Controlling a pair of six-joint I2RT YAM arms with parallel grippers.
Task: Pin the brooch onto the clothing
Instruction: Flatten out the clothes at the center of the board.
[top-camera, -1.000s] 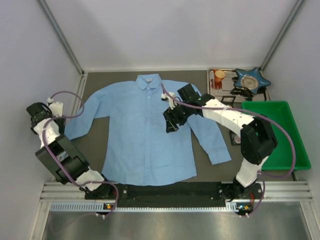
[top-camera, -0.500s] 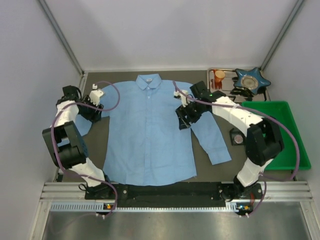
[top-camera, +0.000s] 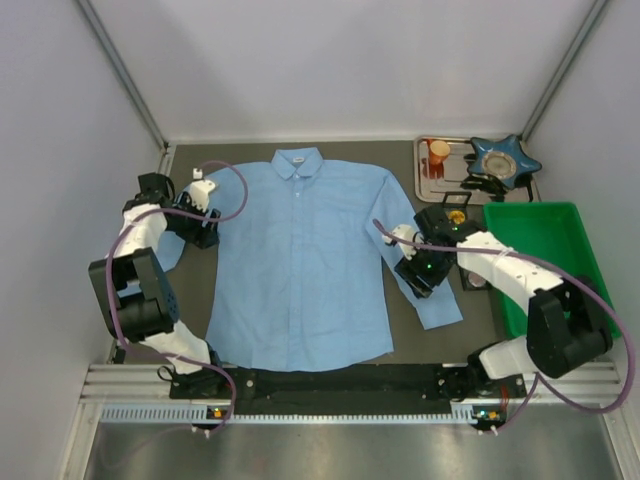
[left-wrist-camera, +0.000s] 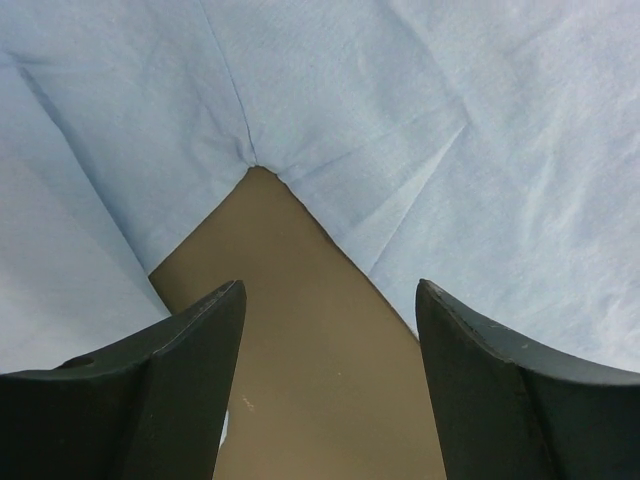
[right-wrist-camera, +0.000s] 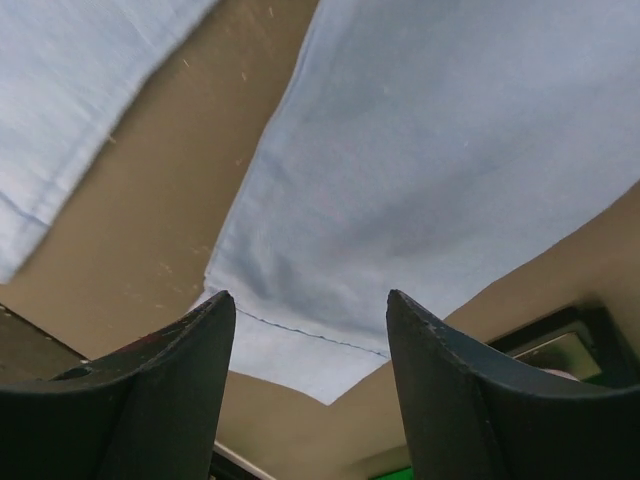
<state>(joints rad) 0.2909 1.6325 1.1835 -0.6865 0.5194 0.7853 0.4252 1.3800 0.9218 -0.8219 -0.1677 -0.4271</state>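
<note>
The clothing, a light blue shirt, lies flat and front-up in the middle of the brown table, collar at the far end. My left gripper hovers open at its left armpit. In the left wrist view the fingers straddle bare table just below the notch where the sleeve meets the shirt. My right gripper hangs open over the lower end of the right sleeve. Its fingers frame the stitched cuff of the shirt. I cannot pick out the brooch; neither gripper holds anything.
A metal tray at the back right carries an orange item and a blue star-shaped piece. A green bin stands at the right edge, with a small dark box beside the sleeve.
My left arm swung in from the far left to the shirt's armpit and its jaws widened. My right gripper left the shirt's chest and moved right and nearer, down to the sleeve's cuff.
</note>
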